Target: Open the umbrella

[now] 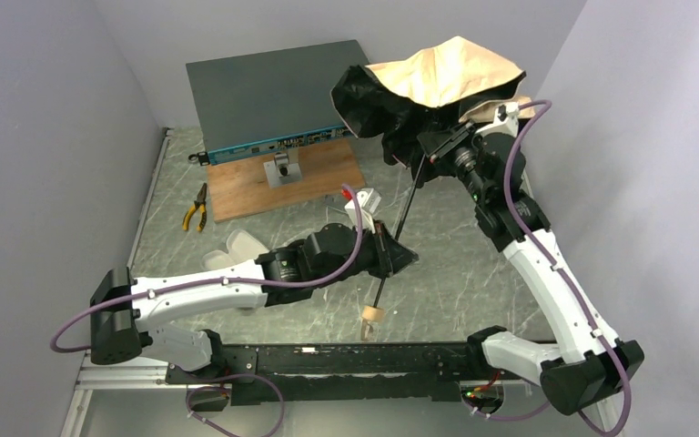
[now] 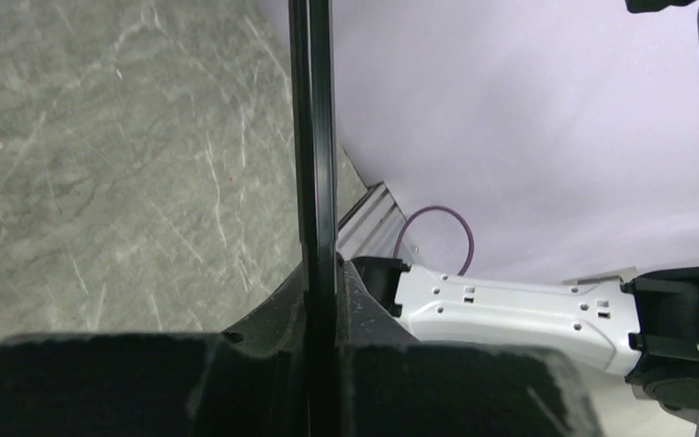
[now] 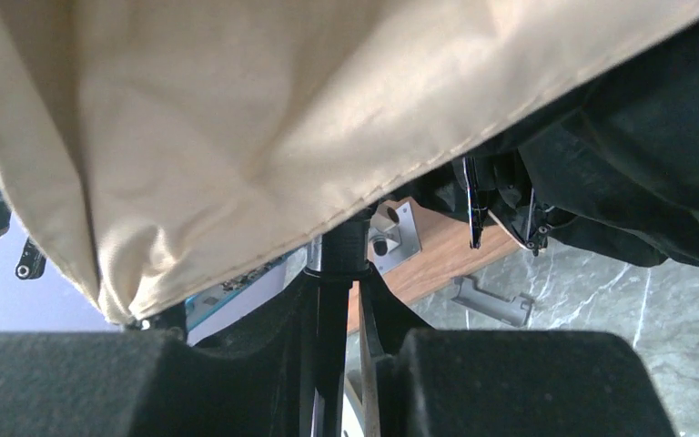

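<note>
A partly spread cream umbrella slants over the far right of the table. The right gripper is part open around its black shaft just under the canopy. The left gripper pinches the shaft lower down, above the tan handle.

Pale lilac walls on three sides; grey marbled tabletop; wooden board near back.

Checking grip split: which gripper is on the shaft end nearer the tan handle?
The left gripper, shut on the umbrella shaft low down, near the handle; the right gripper is part open around it up under the canopy.
</note>
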`<state>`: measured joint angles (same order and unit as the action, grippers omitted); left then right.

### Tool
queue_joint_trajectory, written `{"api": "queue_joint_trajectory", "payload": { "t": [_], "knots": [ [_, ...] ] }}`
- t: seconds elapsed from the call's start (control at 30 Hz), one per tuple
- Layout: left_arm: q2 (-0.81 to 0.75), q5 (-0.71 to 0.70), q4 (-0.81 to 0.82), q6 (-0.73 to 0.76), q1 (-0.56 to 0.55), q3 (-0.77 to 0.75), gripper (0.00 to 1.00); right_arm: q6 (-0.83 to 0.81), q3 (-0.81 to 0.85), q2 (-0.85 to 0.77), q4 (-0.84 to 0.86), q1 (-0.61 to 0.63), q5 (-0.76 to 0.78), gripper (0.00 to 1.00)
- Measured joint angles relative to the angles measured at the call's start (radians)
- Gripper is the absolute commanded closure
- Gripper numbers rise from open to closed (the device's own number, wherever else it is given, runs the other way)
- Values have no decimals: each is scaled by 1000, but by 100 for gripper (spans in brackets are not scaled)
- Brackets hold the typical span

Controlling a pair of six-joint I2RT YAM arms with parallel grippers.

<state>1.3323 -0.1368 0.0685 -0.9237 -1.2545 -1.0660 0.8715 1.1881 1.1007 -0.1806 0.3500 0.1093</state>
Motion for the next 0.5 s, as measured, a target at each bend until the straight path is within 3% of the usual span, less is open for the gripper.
{"api": "queue_joint_trajectory", "payload": {
  "t": [0.27,0.5],
  "knots": [
    [-30,-80,63,62,-40,-3,100,9,136,31,-122,-128,-78,79],
    [-30,-114,81,131,-72,-64,100,-3,265,40,-142,-166,-87,78]
  ]
}}
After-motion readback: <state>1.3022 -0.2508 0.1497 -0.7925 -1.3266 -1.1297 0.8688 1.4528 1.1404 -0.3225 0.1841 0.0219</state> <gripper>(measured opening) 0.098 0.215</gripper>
